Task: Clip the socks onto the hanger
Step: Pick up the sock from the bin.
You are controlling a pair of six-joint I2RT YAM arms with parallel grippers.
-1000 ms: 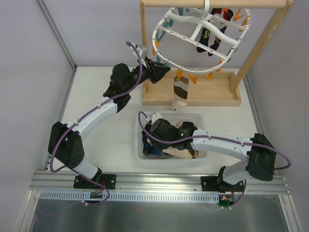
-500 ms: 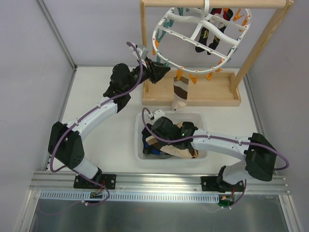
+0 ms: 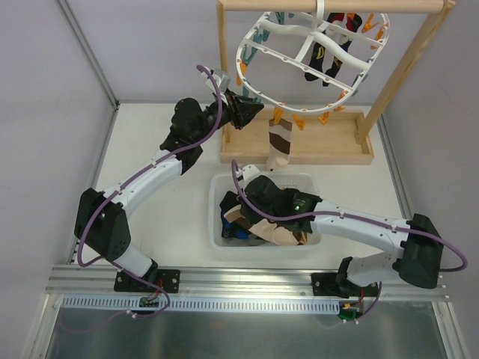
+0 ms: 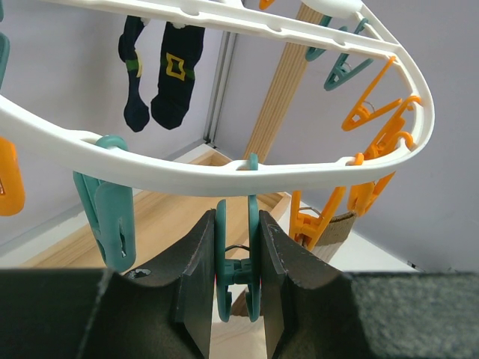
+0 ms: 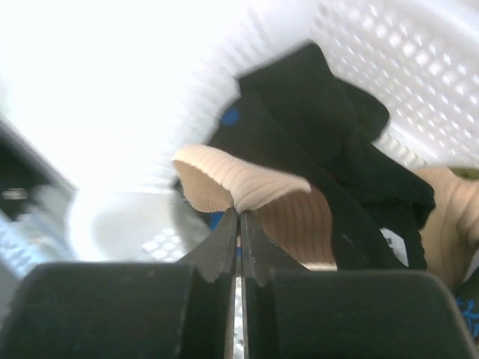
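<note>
the basket [image 3: 308, 179] sits on the tabletop [image 3: 142, 127], socks [image 3: 281, 233] piled in it. behind the basket stands the wooden frame [image 3: 333, 146]; the hanger [image 4: 187, 176] hangs above and behind the basket, several socks [image 3: 278, 143] dangling from it.

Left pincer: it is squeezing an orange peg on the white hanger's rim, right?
Not quite. The left wrist view shows the left pincer squeezing a teal peg, not an orange one, on the rim of the white hanger.

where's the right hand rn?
Right hand: top view, low centre, in the left end of the white basket, just below the wooden frame, shut on a tan sock beside black socks.
</note>
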